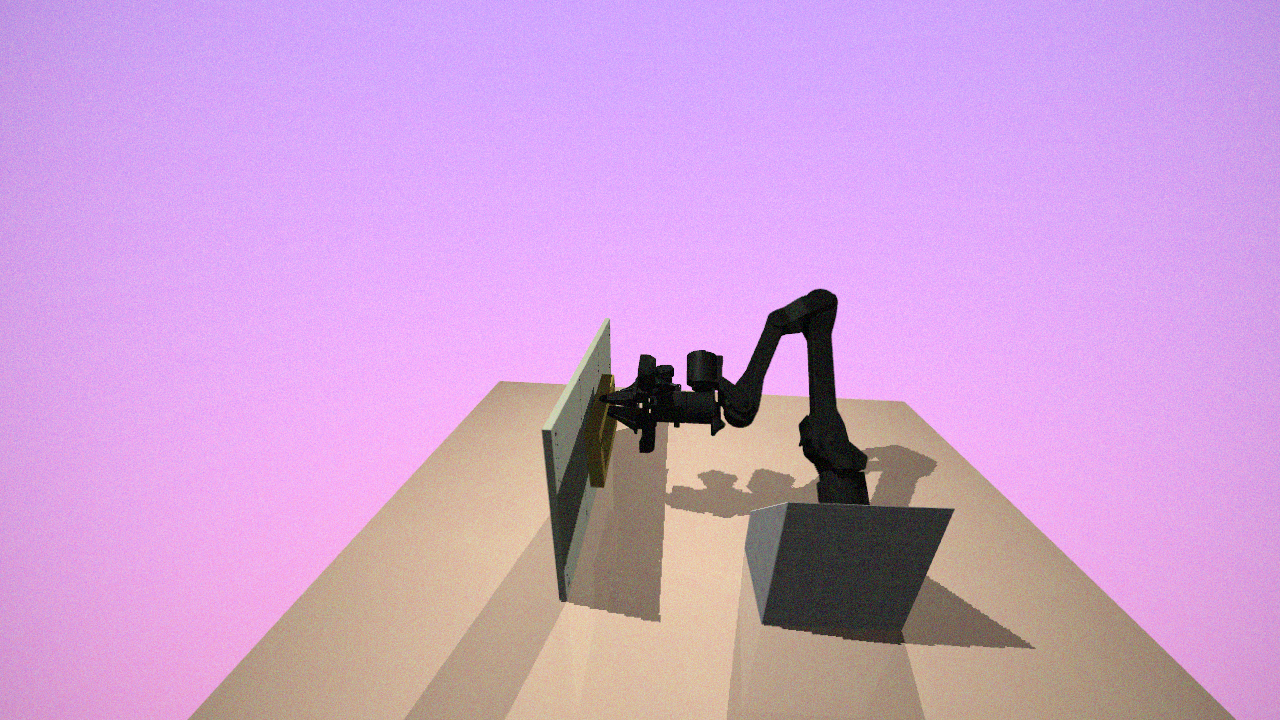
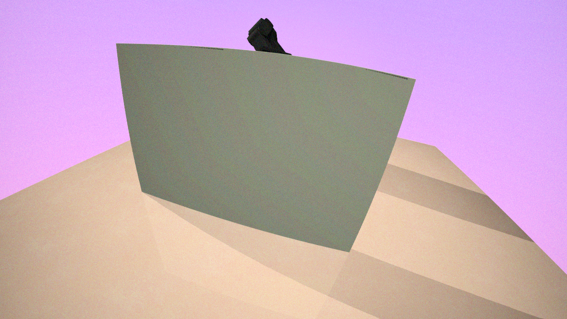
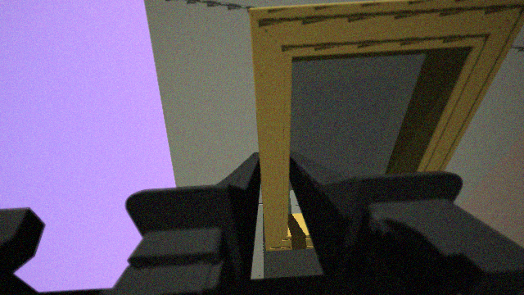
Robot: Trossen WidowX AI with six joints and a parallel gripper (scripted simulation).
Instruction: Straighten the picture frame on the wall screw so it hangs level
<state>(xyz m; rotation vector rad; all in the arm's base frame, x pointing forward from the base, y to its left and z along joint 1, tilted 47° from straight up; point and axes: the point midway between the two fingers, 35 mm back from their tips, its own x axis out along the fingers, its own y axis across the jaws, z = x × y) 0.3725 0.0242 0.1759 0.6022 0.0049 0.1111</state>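
A black robot arm [image 1: 810,358] stands on a gray box [image 1: 850,564] on a big tan table [image 1: 402,573]. The arm bends up high and then reaches across to a thin green wall [image 1: 572,438] that stands up on the table.

A yellow picture frame [image 3: 273,123] hangs on the side of the wall that faces the arm. From the top view the frame [image 1: 601,438] looks like a thin yellow strip flat against the wall, up near the top.

The claw [image 1: 615,407] is at the frame. It is shut on the frame and holds it tight. In the wrist view the two dark fingers press on one side bar of the frame, one finger on the outside and one on the inside of the bar. They hold the bar near the middle of its length. The middle of the frame is dark gray.

The screw cannot be seen, because the frame hides it.

From the other side of the wall, only the plain green back of the wall [image 2: 261,146] shows. A bit of the black arm [image 2: 263,37] pokes up over its top edge. Long shadows lie on the table [image 2: 79,246] beside the wall.
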